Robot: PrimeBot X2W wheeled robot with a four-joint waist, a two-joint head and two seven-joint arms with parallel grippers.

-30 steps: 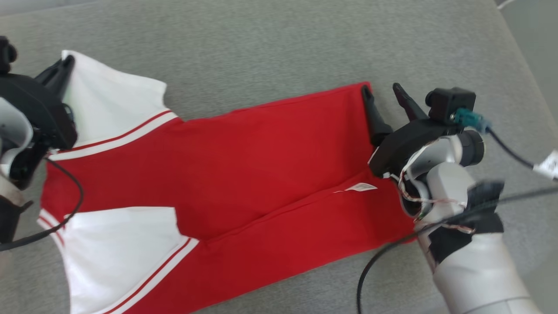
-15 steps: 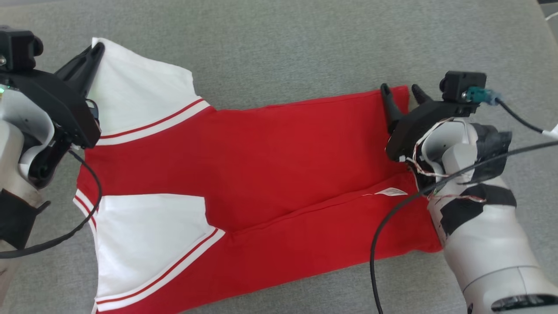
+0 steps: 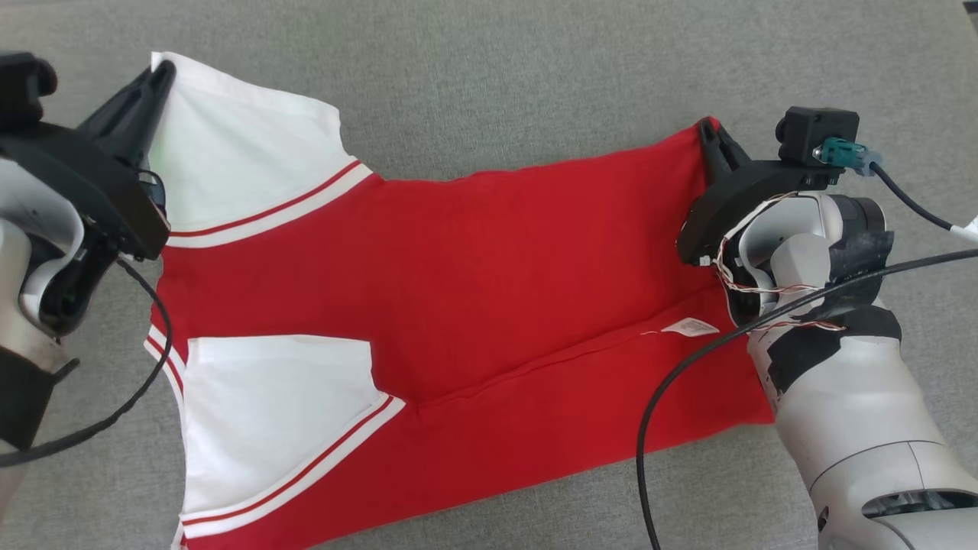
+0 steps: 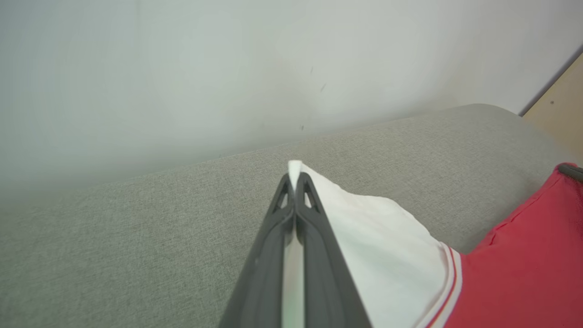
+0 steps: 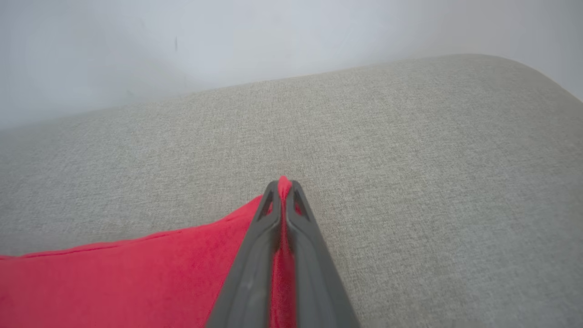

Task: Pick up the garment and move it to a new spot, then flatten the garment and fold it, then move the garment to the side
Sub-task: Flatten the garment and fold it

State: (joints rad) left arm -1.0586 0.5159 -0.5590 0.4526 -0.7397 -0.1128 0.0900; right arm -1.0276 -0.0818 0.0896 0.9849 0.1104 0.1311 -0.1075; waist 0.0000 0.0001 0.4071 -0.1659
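- The garment point(image 3: 474, 290), a red top with white sleeves trimmed in red and white stripes, lies spread on the grey upholstered surface point(image 3: 535, 69), stretched between the two sets of jaws.
- The left jaws are closed on the outer corner of the far white sleeve point(image 3: 237, 153). In the left wrist view a small tip of the white cloth point(image 4: 364, 237) pokes out just past them.
- The right jaws are closed on the far corner of the red hem point(image 3: 691, 153). In the right wrist view the red cloth point(image 5: 136, 282) runs up between them and peaks just beyond their tips.
- On the robot's side of the right jaws, a small white label point(image 3: 690, 328) lies on the red cloth at the end of a long crease.
- The second white sleeve point(image 3: 275, 412) lies flat on the robot's side of the left jaws, well apart from them.
- A black cable point(image 3: 649, 428) from the right arm crosses the near hem corner.
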